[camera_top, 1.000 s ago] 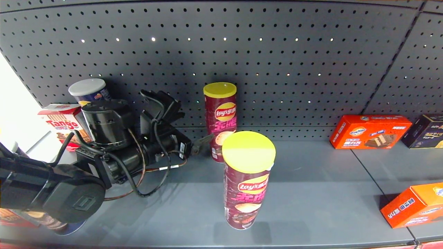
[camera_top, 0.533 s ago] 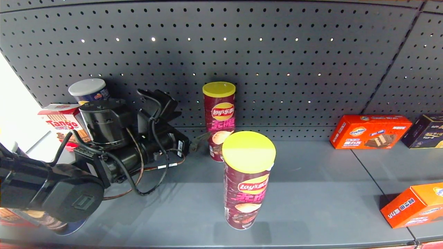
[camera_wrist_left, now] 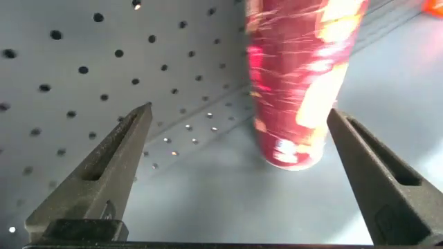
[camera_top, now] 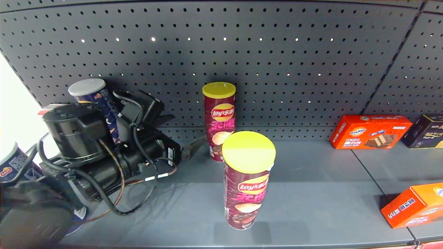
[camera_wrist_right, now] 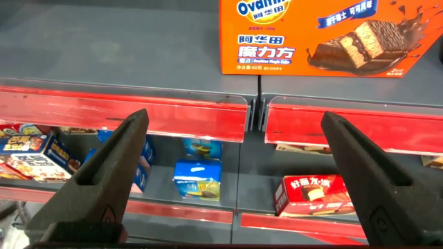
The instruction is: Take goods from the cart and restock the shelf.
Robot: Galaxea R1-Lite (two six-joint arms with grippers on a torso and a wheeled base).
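Observation:
Two maroon chip cans with yellow lids stand upright on the grey shelf. One chip can is at the back by the pegboard, and the other is nearer the front. My left gripper is open and holds nothing. It sits just left of the back can, clear of it. In the left wrist view the back can stands beyond the spread left gripper. My right gripper is open and empty, facing lower shelves under an orange snack box.
A blue can with a white lid stands behind my left arm, and another blue can is at the far left. Orange boxes and a dark box lie on the right. Bare shelf lies between the cans and those boxes.
My left arm has drawn back to the left, away from the back chip can. The can stays standing by the pegboard. More of the blue can behind the arm is uncovered.

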